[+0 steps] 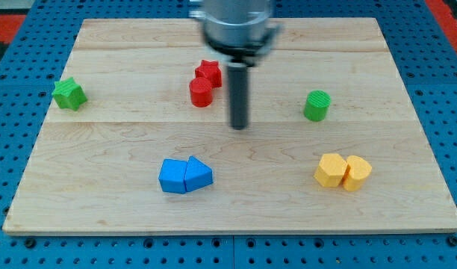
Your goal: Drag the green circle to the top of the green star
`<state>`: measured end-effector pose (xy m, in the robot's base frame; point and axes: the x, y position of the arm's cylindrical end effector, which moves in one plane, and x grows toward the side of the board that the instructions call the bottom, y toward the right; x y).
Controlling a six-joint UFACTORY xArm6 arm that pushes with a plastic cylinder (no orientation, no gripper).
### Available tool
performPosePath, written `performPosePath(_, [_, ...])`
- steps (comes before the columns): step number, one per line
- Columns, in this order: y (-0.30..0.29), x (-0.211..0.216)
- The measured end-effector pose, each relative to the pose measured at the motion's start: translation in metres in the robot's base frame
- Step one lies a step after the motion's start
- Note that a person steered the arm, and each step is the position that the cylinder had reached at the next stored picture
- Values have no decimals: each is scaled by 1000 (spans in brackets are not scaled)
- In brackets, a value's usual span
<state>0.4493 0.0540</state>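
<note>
The green circle (pixel 316 105) stands on the wooden board at the view's right, upright. The green star (pixel 69 94) lies at the board's far left edge. My tip (pixel 238 126) is near the middle of the board, well left of the green circle and far right of the green star, touching neither. It sits just right of and below the red pair.
A red star (pixel 209 72) and a red cylinder (pixel 201 93) touch, just left of my rod. Two blue blocks (pixel 184 175) touch at lower centre. Two yellow blocks (pixel 343 171) touch at lower right. The board (pixel 124 217) lies on a blue pegboard.
</note>
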Motion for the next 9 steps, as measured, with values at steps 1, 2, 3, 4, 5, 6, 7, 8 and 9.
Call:
performPosePath(1, [103,0])
performPosePath(2, [82,-36])
performPosePath(3, [23,-59])
performPosePath(4, [-10,-96])
performPosePath(5, [-43,-132])
performPosePath(6, [-11,-163])
performPosePath(7, [-42,-187])
performPosePath(8, [-94,-181])
performPosePath(9, [-102,-178])
